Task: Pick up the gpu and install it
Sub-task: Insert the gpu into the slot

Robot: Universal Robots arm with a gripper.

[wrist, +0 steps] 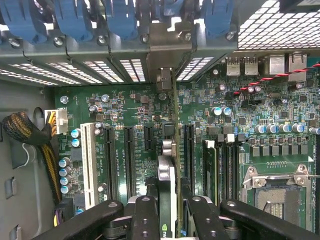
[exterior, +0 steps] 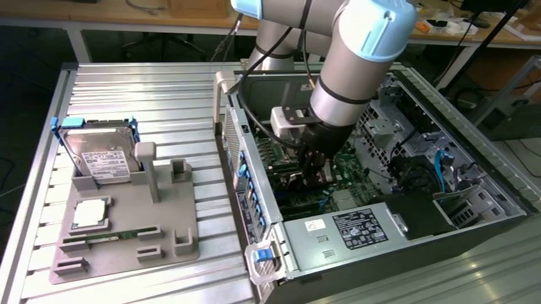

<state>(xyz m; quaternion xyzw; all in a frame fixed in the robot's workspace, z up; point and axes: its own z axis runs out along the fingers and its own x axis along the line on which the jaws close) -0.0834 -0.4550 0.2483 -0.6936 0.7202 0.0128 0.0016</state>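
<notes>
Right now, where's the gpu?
The gpu sits edge-on in the pincer, inside the open computer case on the exterior view's right, over the green motherboard among its long black slots.

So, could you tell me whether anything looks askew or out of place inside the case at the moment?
Nothing stands out. The gripper holds the gpu edge-on and upright over the motherboard, in line with the expansion slots. The braided cable sits off beside the board.

The robot arm (exterior: 359,69) reaches down into the open computer case (exterior: 473,190), its pincer (exterior: 315,170) low over the motherboard (exterior: 343,171), while a hard drive (exterior: 100,157) stands in the grey fixture (exterior: 127,244) on the table (exterior: 152,88).
</notes>
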